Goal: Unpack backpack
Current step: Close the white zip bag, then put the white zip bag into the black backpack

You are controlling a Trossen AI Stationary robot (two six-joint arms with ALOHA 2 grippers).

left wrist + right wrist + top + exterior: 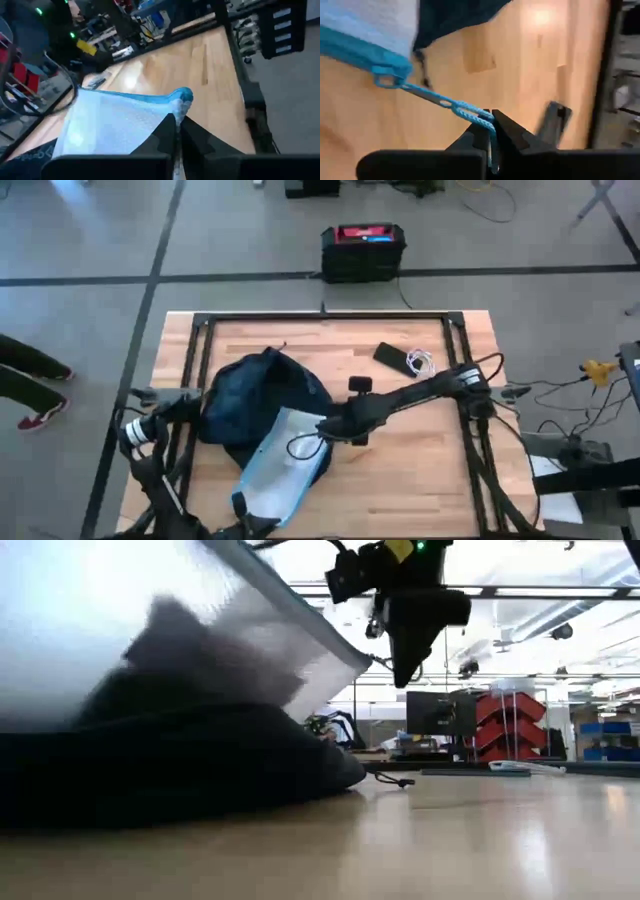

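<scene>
The dark navy backpack (255,402) lies slumped on the wooden table (420,470), left of centre; it also fills the left of the low view (180,775). A pale mesh pouch with blue trim (282,468) slants up over the backpack's near side, between my two grippers. My left gripper (177,120) is shut on the pouch's near end (240,505). My right gripper (489,120), above the backpack's right side (322,430), is shut on the pouch's blue zip cord. My left gripper pinches a blue-trimmed corner of the pouch (180,100) between its two fingers. The mesh spreads away from the fingers, raised off the table. How many layers it has I cannot tell. My right gripper pinches the blue cord loop (479,116) at the end of the zip pull (437,101) between its fingertips, coming steeply from above. The cord and pull run taut in a straight line to the pouch's blue edge (380,67).
A dark phone (392,358) and a coiled white cable (420,362) lie at the table's far right. A backpack cord (395,780) trails on the table. On the floor beyond the far edge stands a black box with red top (362,245). A person's shoe (38,416) shows left.
</scene>
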